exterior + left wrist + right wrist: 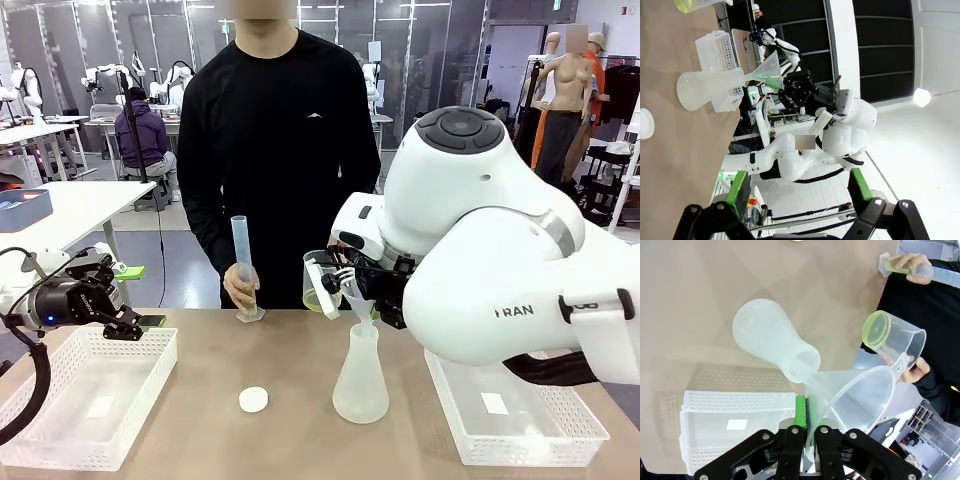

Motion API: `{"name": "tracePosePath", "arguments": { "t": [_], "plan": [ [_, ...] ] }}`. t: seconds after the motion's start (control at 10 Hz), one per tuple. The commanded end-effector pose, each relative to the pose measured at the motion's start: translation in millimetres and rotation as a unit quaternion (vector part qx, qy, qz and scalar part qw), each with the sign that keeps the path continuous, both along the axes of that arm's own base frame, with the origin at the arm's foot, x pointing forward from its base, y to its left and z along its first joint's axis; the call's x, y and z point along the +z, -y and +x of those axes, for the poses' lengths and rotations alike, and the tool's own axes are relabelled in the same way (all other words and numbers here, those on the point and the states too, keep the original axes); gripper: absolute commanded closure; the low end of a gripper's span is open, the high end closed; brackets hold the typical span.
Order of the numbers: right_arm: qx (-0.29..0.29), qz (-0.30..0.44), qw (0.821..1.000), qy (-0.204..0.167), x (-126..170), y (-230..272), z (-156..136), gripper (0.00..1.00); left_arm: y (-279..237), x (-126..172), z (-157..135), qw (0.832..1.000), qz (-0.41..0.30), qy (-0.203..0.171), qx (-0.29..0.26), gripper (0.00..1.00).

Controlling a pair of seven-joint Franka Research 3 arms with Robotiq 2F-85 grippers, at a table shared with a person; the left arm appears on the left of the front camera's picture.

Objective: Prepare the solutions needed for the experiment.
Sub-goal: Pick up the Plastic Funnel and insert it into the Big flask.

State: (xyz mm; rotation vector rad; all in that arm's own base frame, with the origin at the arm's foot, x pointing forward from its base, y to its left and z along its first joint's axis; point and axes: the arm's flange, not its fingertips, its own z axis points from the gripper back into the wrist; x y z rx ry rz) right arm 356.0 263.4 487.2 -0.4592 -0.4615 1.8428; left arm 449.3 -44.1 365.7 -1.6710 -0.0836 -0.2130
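My right claw (807,426) is clamped on the rim of the one funnel (860,395), whose stem runs down into the neck of the one flask (772,342) standing upright on the table (200,350). Just past the funnel's wide mouth, on the person's side, the one beaker (895,337) is held about upright. The solution (876,329), a pale yellow-green pool, lies in the beaker's bottom. The person's hand (914,371) holds that beaker, so it is nearer the liquid than either of my claws. I judge the pour is theirs and I only keep the funnel steady. Their other hand holds one cylinder (241,262) upright. One white cap (253,399) lies on the table, with two baskets (85,400) flanking. My left claw (140,296) hangs apart and empty over the left basket.
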Motion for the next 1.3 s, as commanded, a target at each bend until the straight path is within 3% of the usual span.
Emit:
{"name": "tracePosePath", "arguments": {
  "t": [0.0, 1.0, 1.2],
  "plan": [
    [0.015, 0.009, 1.0, 0.0, -14, 3, 7, 0.96, 0, 0, -1, 1.0, 0.0, 0.001, 0.0, 0.0],
    [0.032, 0.025, 0.999, -0.004, -38, 12, 13, 0.96, 0, 0, -1, 1.0, 0.0, 0.001, 0.0, 0.0],
    [0.035, 0.026, 0.999, -0.007, -39, 12, 11, 0.77, 0, 0, -1, 1.0, 0.0, 0.001, 0.0, 0.0]
  ]
}}
